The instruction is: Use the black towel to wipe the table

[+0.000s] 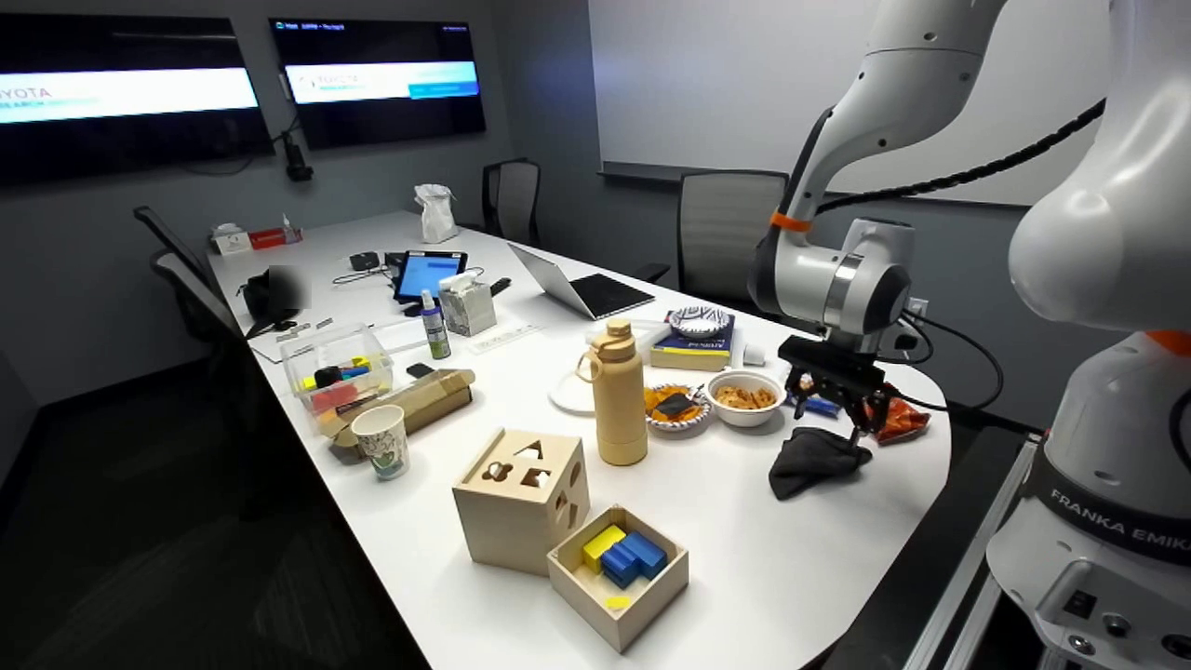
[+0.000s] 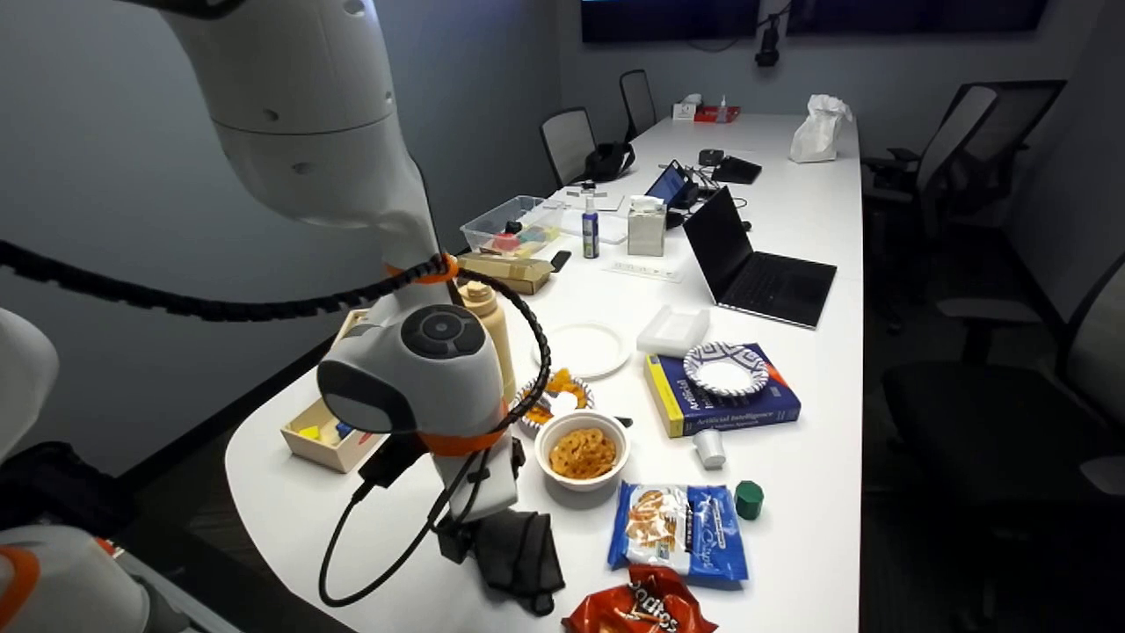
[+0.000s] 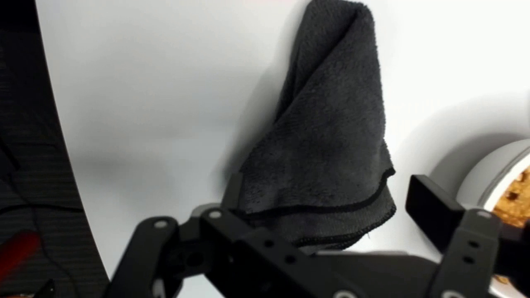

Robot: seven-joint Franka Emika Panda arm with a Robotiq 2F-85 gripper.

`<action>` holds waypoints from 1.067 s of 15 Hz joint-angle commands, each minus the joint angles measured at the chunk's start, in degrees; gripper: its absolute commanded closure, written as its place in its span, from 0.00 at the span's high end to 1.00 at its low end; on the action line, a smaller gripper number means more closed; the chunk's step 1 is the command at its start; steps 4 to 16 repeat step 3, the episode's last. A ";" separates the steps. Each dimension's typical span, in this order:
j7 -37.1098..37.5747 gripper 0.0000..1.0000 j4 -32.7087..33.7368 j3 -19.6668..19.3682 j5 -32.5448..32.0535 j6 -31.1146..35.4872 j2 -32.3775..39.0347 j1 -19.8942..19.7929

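Aim gripper (image 3: 327,193), wide & holding nothing, at blk towel (image 3: 331,136), folded on worktop (image 3: 145,99) nr bowl (image 1: 744,417). Prob. light, soft, floppy; shouldn't break, may bunch. Pinch low across folded mid, not by one loose layer.

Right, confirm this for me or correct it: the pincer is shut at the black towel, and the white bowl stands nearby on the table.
One correction: the pincer is open at the black towel, not shut; the wrist view shows its fingers wide apart. The white bowl does stand nearby on the table.
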 commanded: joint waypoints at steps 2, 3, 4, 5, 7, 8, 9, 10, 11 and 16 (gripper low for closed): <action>-10.20 1.00 0.45 1.32 11.04 -0.43 -3.92 2.54; -12.06 1.00 0.71 1.04 13.13 -0.68 -3.92 3.33; -12.06 1.00 0.71 1.04 13.13 -0.68 -3.92 3.33; -12.06 1.00 0.71 1.04 13.13 -0.68 -3.92 3.33; -12.06 1.00 0.71 1.04 13.13 -0.68 -3.92 3.33; -12.06 1.00 0.71 1.04 13.13 -0.68 -3.92 3.33; -12.06 1.00 0.71 1.04 13.13 -0.68 -3.92 3.33; -12.06 1.00 0.71 1.04 13.13 -0.68 -3.92 3.33; -12.06 1.00 0.71 1.04 13.13 -0.68 -3.92 3.33; -12.06 1.00 0.71 1.04 13.13 -0.68 -3.92 3.33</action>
